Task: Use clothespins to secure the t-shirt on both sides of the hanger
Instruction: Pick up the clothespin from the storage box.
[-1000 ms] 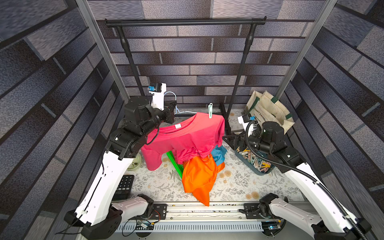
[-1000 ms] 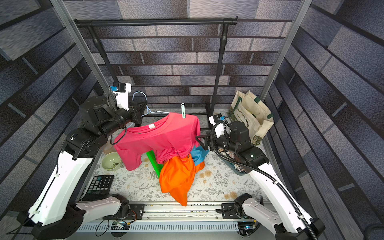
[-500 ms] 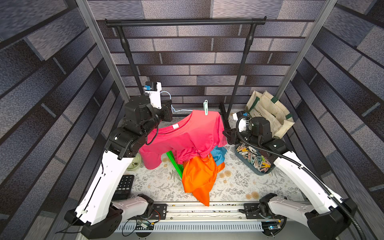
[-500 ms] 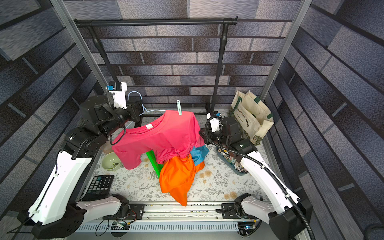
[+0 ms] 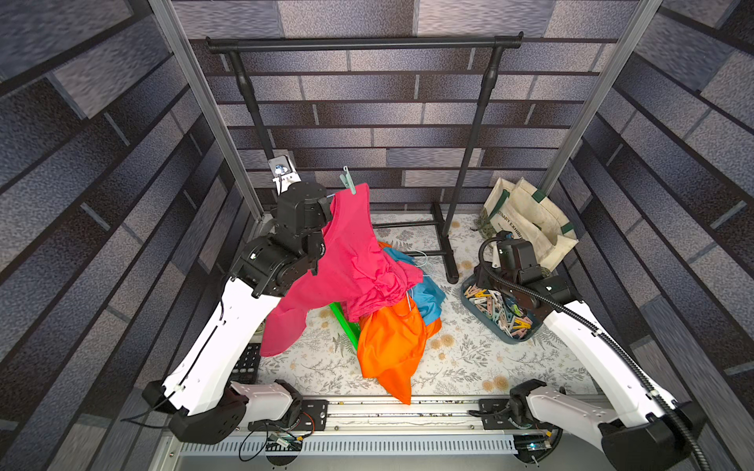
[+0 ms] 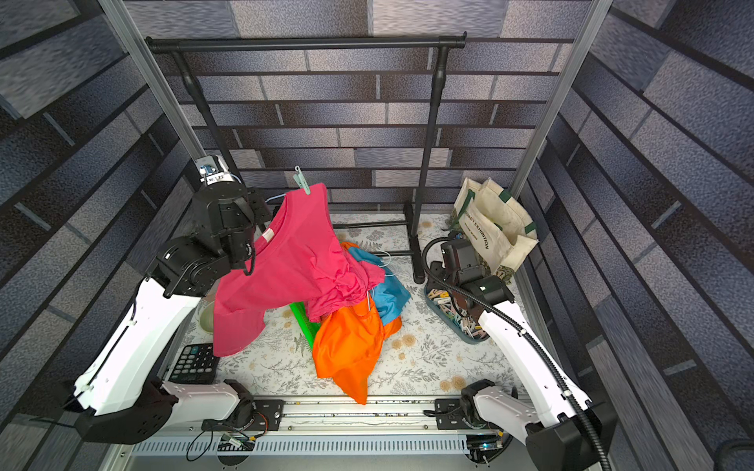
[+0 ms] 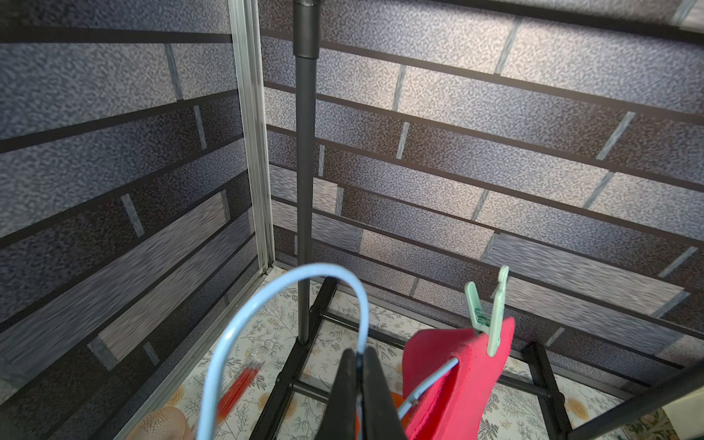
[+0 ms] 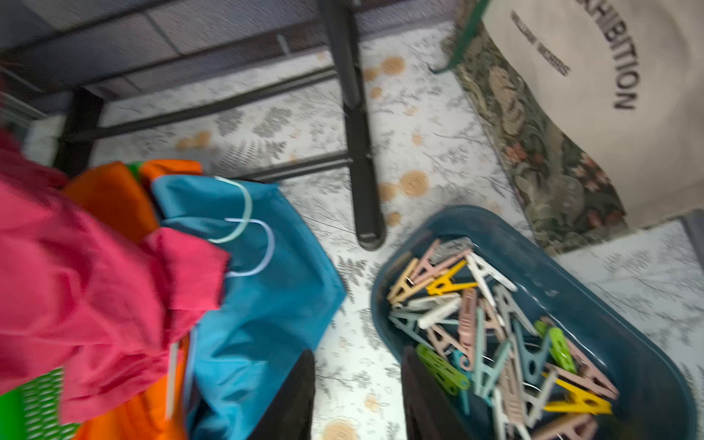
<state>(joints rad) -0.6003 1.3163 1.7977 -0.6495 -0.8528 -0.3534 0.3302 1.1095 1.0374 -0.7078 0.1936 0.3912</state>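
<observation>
While the left gripper (image 7: 359, 358) clamps the hanger (image 7: 324, 268), the empty, parted right gripper (image 8: 358, 400) could snag several tangled clothespins (image 8: 476, 327) beside it.

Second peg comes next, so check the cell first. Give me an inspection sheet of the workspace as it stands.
Surface: floral cloth, partly covered by garments.
Job's things: pink t-shirt on the blue wire hanger; one mint clothespin is clipped at one shoulder, none seen at the other; more clothespins in the dark blue tray.
Clutter: orange garment, blue garment, green basket, calculator, tote bag.
Grippers: left gripper shut on the hanger; right gripper open, empty, at the tray's edge.
Cables: black conduit loops beside the right wrist.
Surroundings: black clothes rail, brick-pattern walls.
</observation>
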